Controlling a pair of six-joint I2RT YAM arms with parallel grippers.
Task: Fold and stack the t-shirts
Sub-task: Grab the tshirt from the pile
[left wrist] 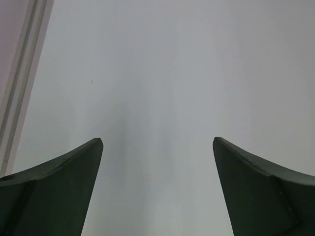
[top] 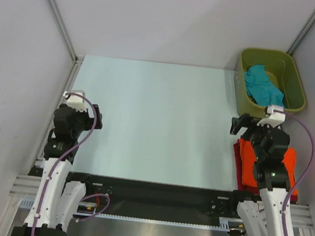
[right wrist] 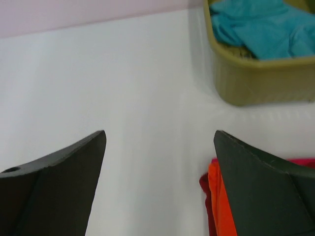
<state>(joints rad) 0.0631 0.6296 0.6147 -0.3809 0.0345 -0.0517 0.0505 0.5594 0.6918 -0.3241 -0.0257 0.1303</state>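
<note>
- T-shirts are absent from the left side. The left gripper [left wrist: 157,142] hangs there over the pale table [top: 157,118], its jaws spread wide with nothing between them.
- The middle of the table is the likely folding ground. A shirt laid there would sit within reach of both arms, so each could pinch one edge.
- The right gripper [right wrist: 160,133] hovers just inside the right edge of the table. Its jaws are also wide apart and empty, and it points toward the far end.
- Under the right arm lies the folded stack: an orange-red t-shirt [top: 246,161] on top and a dark red t-shirt [right wrist: 204,189] showing at its left edge. Two shirts look finished, so the task seems well along.
- Farthest right and back, the teal t-shirt [top: 262,87] lies crumpled inside the olive bin [right wrist: 256,86], near the right gripper but not touched by it.
- The step in hand appears to be fetching that teal shirt.
  - The right arm should come down over the bin's near wall rather than through it.
  - It should pinch a raised fold near the top of the heap.
  - It should lift straight up until the cloth hangs free of the rim, so the bin is not dragged along.
  - It should swing past the stack without brushing it.
</note>
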